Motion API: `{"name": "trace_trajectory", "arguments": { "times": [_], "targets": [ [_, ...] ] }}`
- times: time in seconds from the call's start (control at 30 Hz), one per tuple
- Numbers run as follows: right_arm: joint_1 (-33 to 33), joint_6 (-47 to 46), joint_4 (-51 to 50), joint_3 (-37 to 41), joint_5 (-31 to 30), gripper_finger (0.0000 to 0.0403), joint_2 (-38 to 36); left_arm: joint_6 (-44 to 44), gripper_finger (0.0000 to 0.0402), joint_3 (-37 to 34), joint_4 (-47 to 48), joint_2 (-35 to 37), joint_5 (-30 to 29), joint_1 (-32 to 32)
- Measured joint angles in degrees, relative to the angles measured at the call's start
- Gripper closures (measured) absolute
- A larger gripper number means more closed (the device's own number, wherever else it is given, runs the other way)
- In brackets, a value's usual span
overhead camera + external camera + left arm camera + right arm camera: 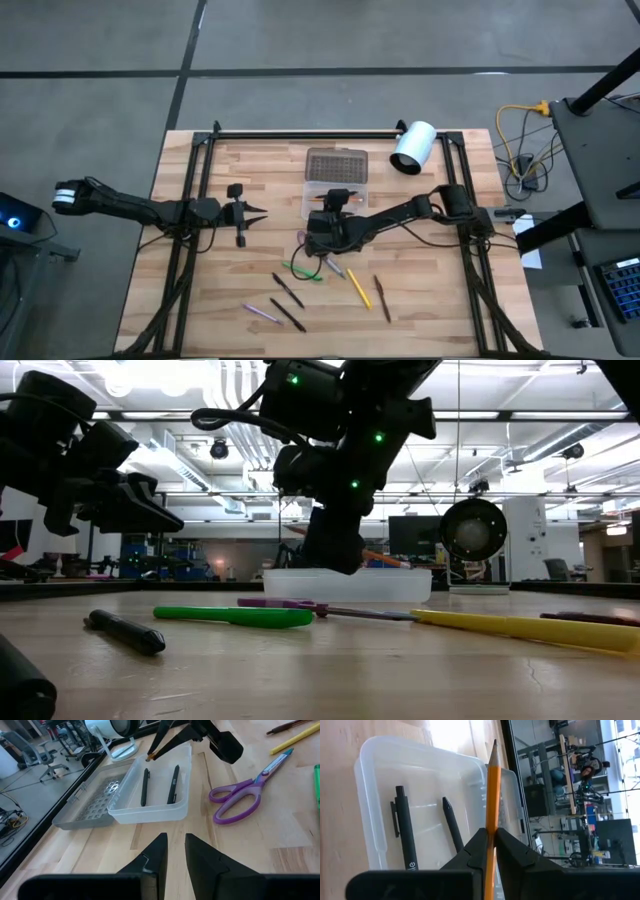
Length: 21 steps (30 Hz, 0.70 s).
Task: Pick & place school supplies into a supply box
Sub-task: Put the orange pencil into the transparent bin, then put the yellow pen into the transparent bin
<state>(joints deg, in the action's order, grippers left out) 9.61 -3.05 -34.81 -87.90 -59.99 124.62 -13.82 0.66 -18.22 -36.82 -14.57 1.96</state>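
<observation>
The clear supply box (335, 199) lies open with its grey dotted lid (336, 163) flat toward the far edge. Two black pens (406, 827) lie inside. My right gripper (338, 205) hovers over the box, shut on an orange pencil (491, 795). My left gripper (175, 845) waits left of the box, slightly open and holding nothing. Purple-handled scissors (245, 795) lie flat near the box. A green pen (235, 616), a yellow pencil (358, 288), a brown pencil (382, 298), black pens (287, 291) and a purple pen (262, 313) lie on the table's near half. My right gripper pinches the orange pencil's shaft (490, 832) between its two fingers. The pencil runs along the fingers, its sharpened tip (495, 745) sticking out ahead. It is lifted clear, slanting down over the open box, with the tip (149, 756) above the box's left part.
A white cylinder (413, 147) lies at the far right, beside the lid. Black frame rails (195, 200) run along both table sides and the far edge. Bare wood shows between my left gripper and the box.
</observation>
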Motion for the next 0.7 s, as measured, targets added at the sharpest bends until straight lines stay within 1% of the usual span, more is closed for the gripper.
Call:
{"name": "trace_trajectory", "arguments": {
  "times": [0.27,0.53,0.7],
  "targets": [
    [0.0,-1.6,-1.2,0.0,0.0,0.0352,0.0,0.0,0.0349,0.0,0.0,0.0,0.0,0.0],
    [0.1,-1.1,-1.7,0.0,0.0,0.0351,0.0,0.0,0.0349,0.0,0.0,0.0,0.0,0.0],
    [1.5,-0.8,-4.8,0.0,0.0,0.0351,-0.3,0.0,0.0349,0.0,0.0,0.0,0.0,0.0]
  ]
}}
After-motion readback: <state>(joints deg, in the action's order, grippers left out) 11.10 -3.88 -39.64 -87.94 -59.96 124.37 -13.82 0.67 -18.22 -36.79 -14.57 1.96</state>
